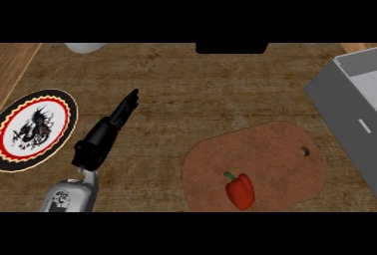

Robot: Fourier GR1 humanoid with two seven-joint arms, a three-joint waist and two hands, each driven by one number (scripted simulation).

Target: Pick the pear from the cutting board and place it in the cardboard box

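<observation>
The left hand (103,132) is over the brown wooden bench (206,84). Its fingers (129,102) are straight and close together. They point up and a little to the right, away from the robot. They hold nothing. The grey forearm (70,196) comes in from the bottom edge, below the hand. The right hand does not show.

There is no pear to see. What lies on the cutting board (276,149) is a red bell pepper (240,191) with a small green stem. The board is brown, with round corners and a little hole near its right side. It is to the right of the fingers and lower down, well apart from them. The pepper lies on the lower part of the board, near the bottom edge. The hand does not touch the board or the pepper.

A round plate (63,132) lies to the left of the fingers, near the hand but not touching it. It has a red and yellow rim and a black dragon picture in the white middle.

A grey box (335,107) with a pale inside is far to the right of the fingers, at the right edge. It is open at the top. It sits just beside the board's upper right side. It looks grey, not like cardboard.

Above the fingers, at the top edge, a pale round thing (85,47) pokes in. I cannot tell what it is. A dark block (230,48) sits at the top edge too, further right.
</observation>
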